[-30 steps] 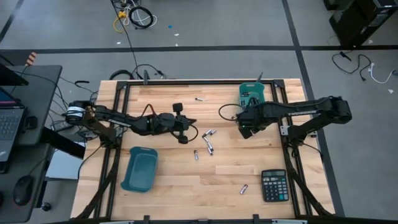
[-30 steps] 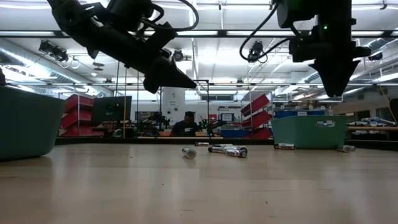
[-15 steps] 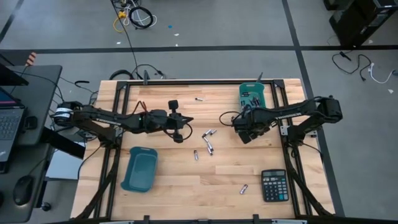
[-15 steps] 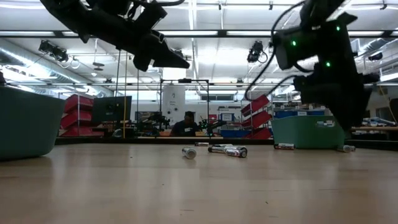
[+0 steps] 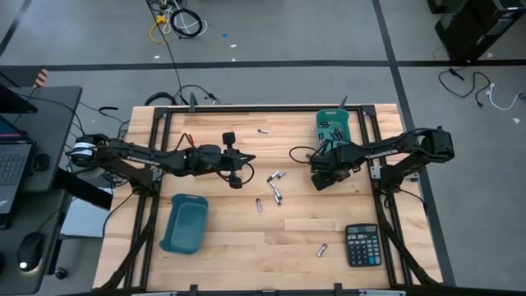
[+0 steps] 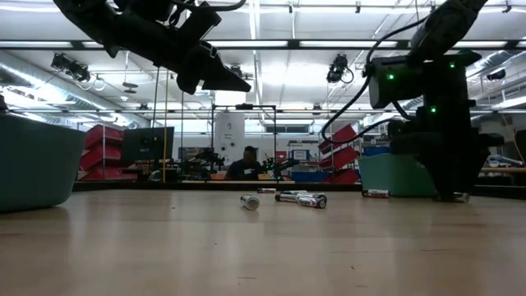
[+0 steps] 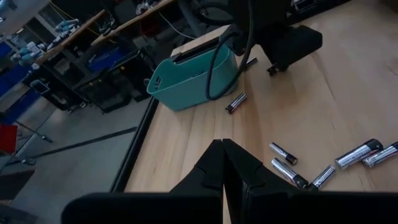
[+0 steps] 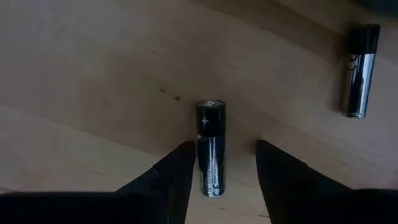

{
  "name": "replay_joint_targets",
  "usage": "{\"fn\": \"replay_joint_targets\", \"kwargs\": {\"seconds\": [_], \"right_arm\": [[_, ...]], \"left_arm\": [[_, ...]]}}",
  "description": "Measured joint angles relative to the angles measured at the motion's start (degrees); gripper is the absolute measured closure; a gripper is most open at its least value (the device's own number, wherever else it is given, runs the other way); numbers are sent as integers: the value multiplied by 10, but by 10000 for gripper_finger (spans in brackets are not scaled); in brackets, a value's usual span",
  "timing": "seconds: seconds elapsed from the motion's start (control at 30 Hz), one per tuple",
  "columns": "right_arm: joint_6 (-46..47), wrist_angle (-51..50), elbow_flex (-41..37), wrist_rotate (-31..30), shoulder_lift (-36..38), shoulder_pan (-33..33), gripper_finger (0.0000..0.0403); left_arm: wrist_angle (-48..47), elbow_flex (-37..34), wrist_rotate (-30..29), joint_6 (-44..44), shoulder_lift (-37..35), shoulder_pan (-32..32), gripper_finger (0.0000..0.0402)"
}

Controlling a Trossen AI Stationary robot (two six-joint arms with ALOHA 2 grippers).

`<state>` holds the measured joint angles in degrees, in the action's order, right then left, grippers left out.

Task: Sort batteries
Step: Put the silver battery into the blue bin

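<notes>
The right gripper (image 8: pixel 214 171) stands spread at table level, straddling a small black-and-silver cylindrical battery (image 8: pixel 210 146) on the wooden table (image 5: pixel 296 238) beside the teal plastic bin (image 5: pixel 334 125). Risk: off-centre closure rolls the cell away. The left gripper (image 7: pixel 222 163), pinched empty, hovers mid-table.
</notes>
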<state>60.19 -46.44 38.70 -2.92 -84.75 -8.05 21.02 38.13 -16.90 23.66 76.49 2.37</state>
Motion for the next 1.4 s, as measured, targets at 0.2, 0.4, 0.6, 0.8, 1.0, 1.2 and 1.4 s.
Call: {"fn": "replay_joint_targets", "kwargs": {"seconds": [0.2,0.4,0.6,0.8,1.0,1.2,1.4], "right_arm": [[-41,10,-1,0,0,5,258],[-61,23,0,-6,-12,17,367],[-80,23,0,-21,-19,23,376],[-134,56,13,-95,18,50,376],[-220,198,36,-77,64,83,376],[-362,399,51,-39,66,88,376],[-463,469,73,-38,49,91,376]], "left_arm": [[0,0,0,0,0,0,401],[4,0,44,-1,0,0,401],[2,0,216,14,0,0,401],[18,0,271,-6,0,0,401],[42,0,272,-59,29,0,400],[136,0,258,-104,60,6,379],[152,0,252,-140,61,15,314]]}}
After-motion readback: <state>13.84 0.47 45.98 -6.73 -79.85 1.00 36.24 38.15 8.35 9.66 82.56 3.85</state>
